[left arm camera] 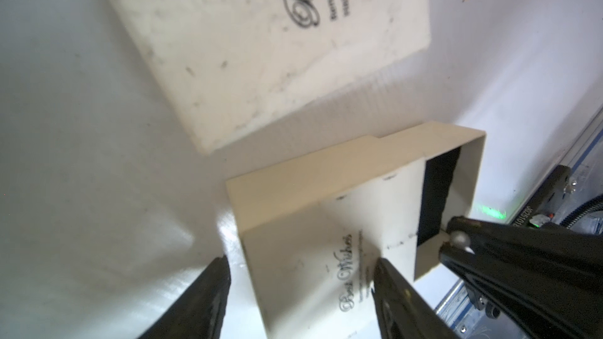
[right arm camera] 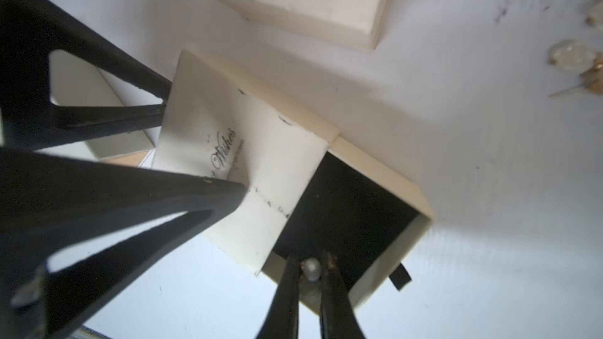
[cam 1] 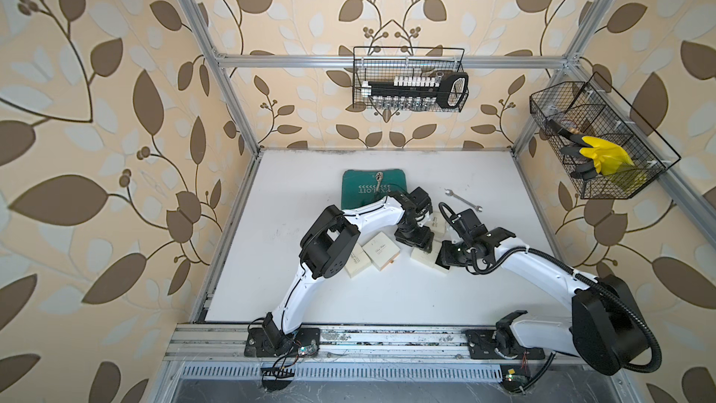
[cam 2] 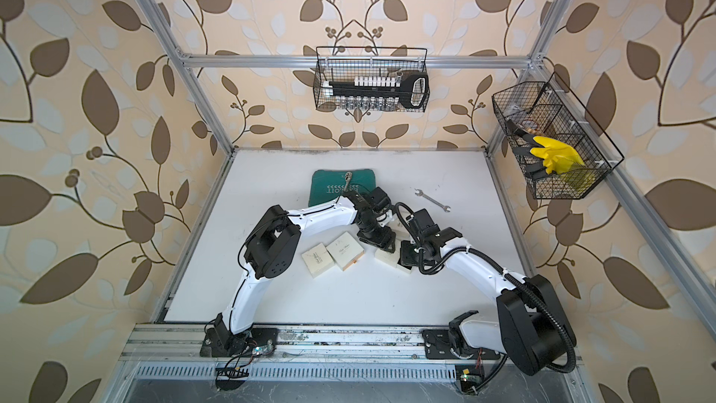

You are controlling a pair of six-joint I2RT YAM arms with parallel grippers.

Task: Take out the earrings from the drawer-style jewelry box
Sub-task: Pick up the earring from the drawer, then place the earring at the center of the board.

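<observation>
The cream drawer-style jewelry box (right arm camera: 274, 164) lies on the white table with its black-lined drawer (right arm camera: 421, 220) pulled out. My right gripper (right arm camera: 310, 260) reaches into the drawer and is shut on one small pearly earring (right arm camera: 310, 268), which also shows in the left wrist view as a bead (left arm camera: 459, 239). My left gripper (left arm camera: 303, 275) is open across the back end of the box sleeve (left arm camera: 310, 239), with one finger on the printed top and the other just beside the end edge. More earrings (right arm camera: 574, 57) lie loose on the table nearby.
Three other cream boxes (cam 1: 381, 251) (cam 1: 356, 263) (cam 1: 439, 222) lie close around both grippers. A spanner (cam 1: 463, 199) and a green mat (cam 1: 356, 191) with a ratchet lie farther back. Wire baskets (cam 1: 410, 79) (cam 1: 596, 141) hang on the walls.
</observation>
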